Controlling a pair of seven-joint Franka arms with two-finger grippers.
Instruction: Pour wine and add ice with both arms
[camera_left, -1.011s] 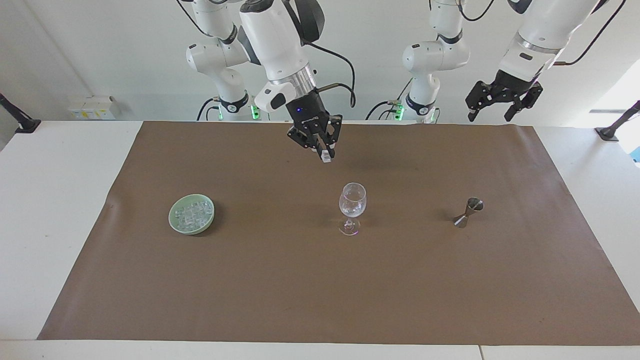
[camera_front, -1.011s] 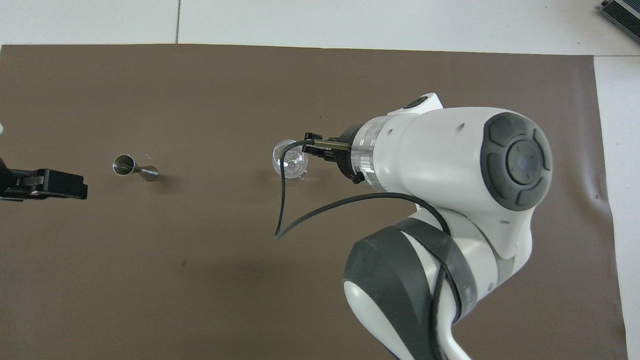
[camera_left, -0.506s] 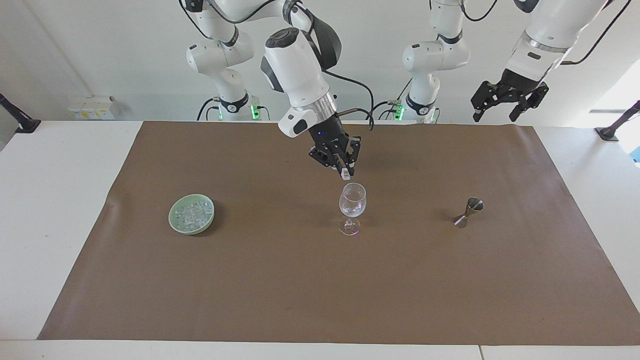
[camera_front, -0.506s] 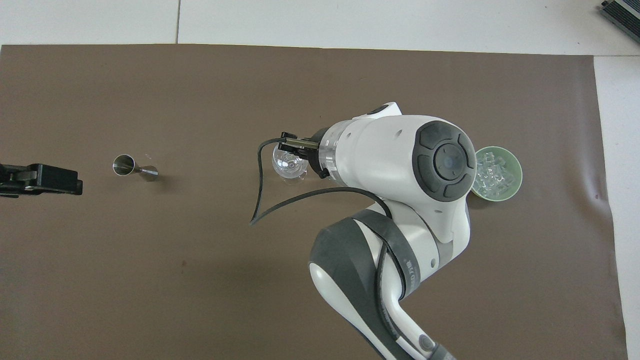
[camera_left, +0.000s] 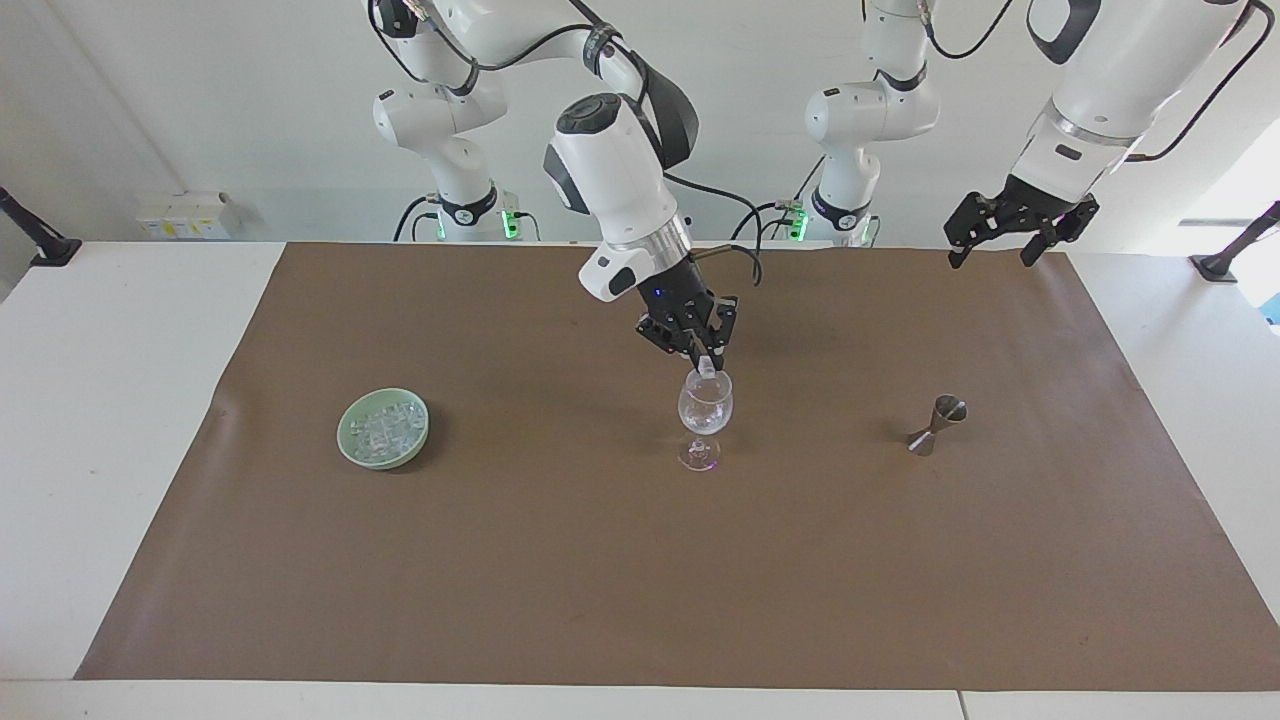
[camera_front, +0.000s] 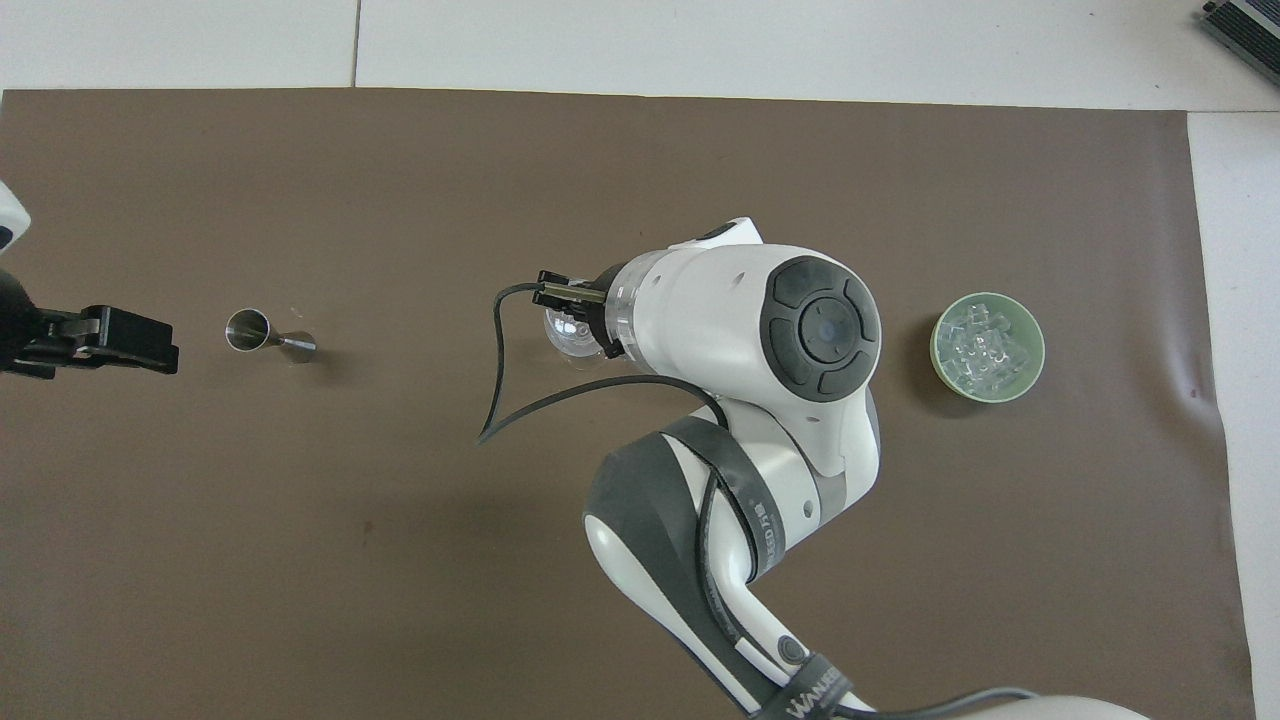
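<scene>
A clear wine glass (camera_left: 705, 416) (camera_front: 570, 335) stands upright at the middle of the brown mat. My right gripper (camera_left: 707, 366) hangs just over its rim, shut on a small clear ice cube (camera_left: 707, 369). In the overhead view the right gripper covers part of the glass. The rest of the ice (camera_left: 384, 427) (camera_front: 986, 345) lies heaped in a pale green bowl (camera_left: 349, 447) (camera_front: 1030, 375) toward the right arm's end. My left gripper (camera_left: 1007, 243) (camera_front: 140, 342) waits open in the air near the left arm's end, holding nothing.
A small steel jigger (camera_left: 936, 424) (camera_front: 268, 335) stands on the mat toward the left arm's end, beside the glass. The brown mat (camera_left: 640, 580) covers most of the white table (camera_left: 110, 400). A black cable (camera_front: 510, 390) loops from the right wrist.
My right gripper came down and toward the left arm's end with the ice cube, arriving right over the glass rim. The left gripper shifted slightly while waiting.
</scene>
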